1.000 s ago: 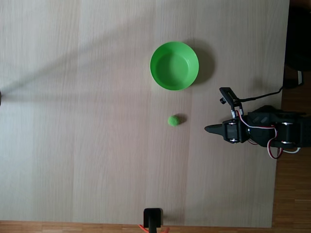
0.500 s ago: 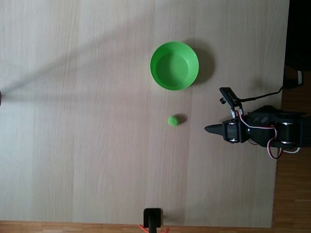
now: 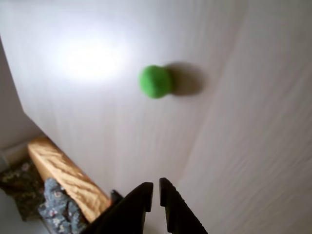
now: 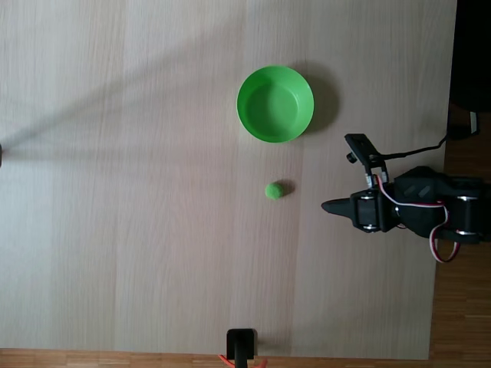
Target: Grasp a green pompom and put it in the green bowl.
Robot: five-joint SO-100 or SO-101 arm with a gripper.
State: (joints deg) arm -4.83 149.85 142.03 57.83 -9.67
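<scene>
Two green objects rest on the pale wood-grain tabletop (image 4: 138,192) that I watch through the fixed view. The round, bright green plastic bowl (image 4: 275,104) with smooth walls sits upright toward the far side of the table, right of centre, and I see nothing inside it. The tiny fuzzy bright green pompom (image 4: 273,191) lies on the bare tabletop nearer the camera's lower edge than the bowl, well apart from it and slightly left of its centre.

The black arm (image 4: 418,211) with red and white wires reaches in from the right edge of the fixed view. Its black two-finger gripper (image 4: 328,206) points left toward the pompom, stopping short of it with open table between them.

In the wrist view, I see the gripper (image 3: 156,187) entering from the bottom edge, its two dark fingers (image 3: 142,195) drawn almost together with a thin slit between the tips and nothing held. The pompom (image 3: 155,81) lies ahead of the tips, apart from them, slightly blurred, with its shadow falling to the right. A light wooden edge (image 3: 63,170) and some patterned fabric (image 3: 53,204) show at the lower left of the wrist view.
</scene>
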